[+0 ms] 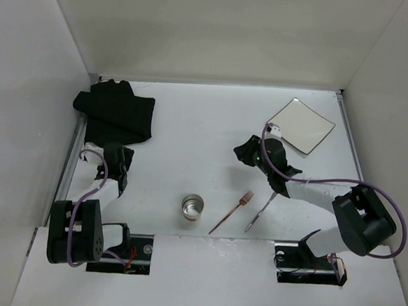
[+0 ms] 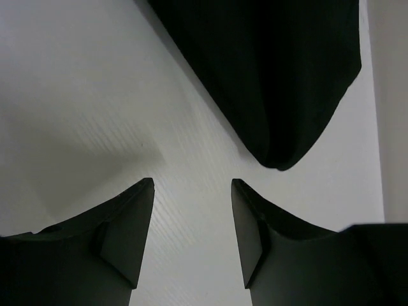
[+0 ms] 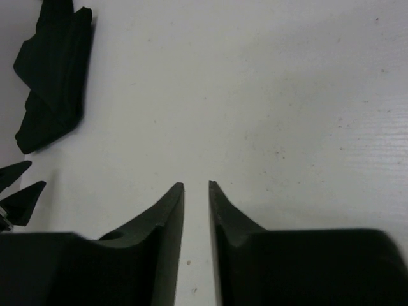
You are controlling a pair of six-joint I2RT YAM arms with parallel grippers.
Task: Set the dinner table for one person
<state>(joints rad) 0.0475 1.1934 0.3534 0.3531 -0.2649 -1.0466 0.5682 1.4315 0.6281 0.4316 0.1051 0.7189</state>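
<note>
White dinner table (image 1: 212,126), crumpled black cloth (image 1: 116,109), left gripper (image 2: 192,185) spread, empty, right gripper (image 3: 196,185) barely parted

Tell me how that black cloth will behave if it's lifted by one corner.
The black cloth lies rumpled in folds, so it will probably hang limp and sag. It looks thin, so likely light. Folded layers may slide open as it rises.

Bright, even light on the dinner table (image 1: 192,124), soft shadows.
</note>
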